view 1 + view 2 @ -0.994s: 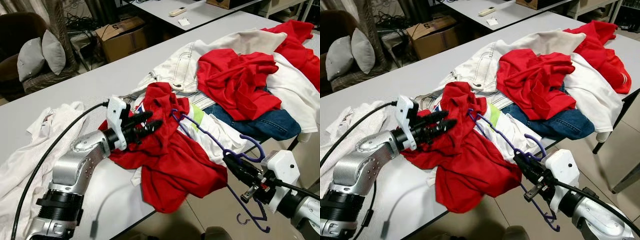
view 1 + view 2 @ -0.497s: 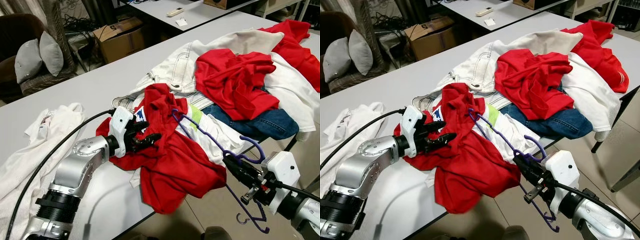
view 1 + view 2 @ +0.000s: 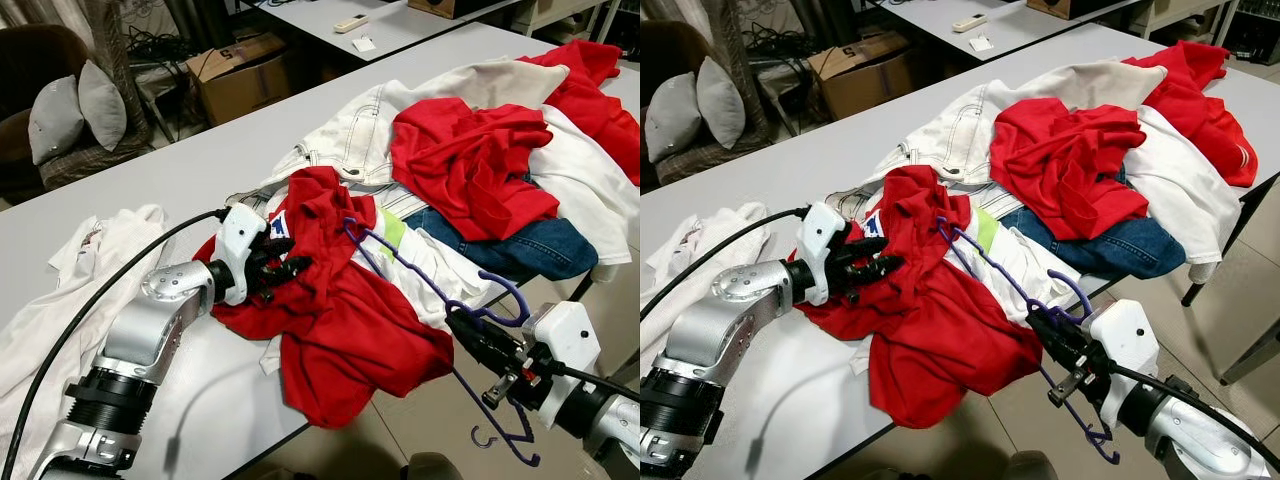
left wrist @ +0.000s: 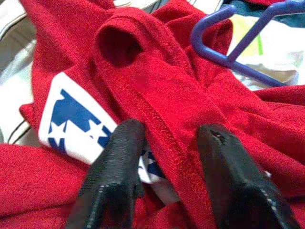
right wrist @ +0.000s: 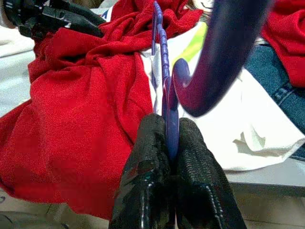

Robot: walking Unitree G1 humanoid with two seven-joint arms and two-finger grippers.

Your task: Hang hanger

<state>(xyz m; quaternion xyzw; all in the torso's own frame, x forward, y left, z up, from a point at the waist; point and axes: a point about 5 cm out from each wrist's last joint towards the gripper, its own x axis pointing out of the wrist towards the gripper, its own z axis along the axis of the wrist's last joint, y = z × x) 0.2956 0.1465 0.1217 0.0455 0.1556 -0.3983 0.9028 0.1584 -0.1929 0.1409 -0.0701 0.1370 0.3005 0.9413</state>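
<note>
Right wrist view: the purple hanger lies across the red shirt on the counter, pinched in the right hand; the spread left hand should clamp the collar fold squarely before threading.

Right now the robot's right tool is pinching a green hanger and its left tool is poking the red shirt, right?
Almost. The hanger is purple, not green; the right wrist view shows the right tool shut on it. The left tool is open, its fingers astride a fold of the red shirt.
</note>
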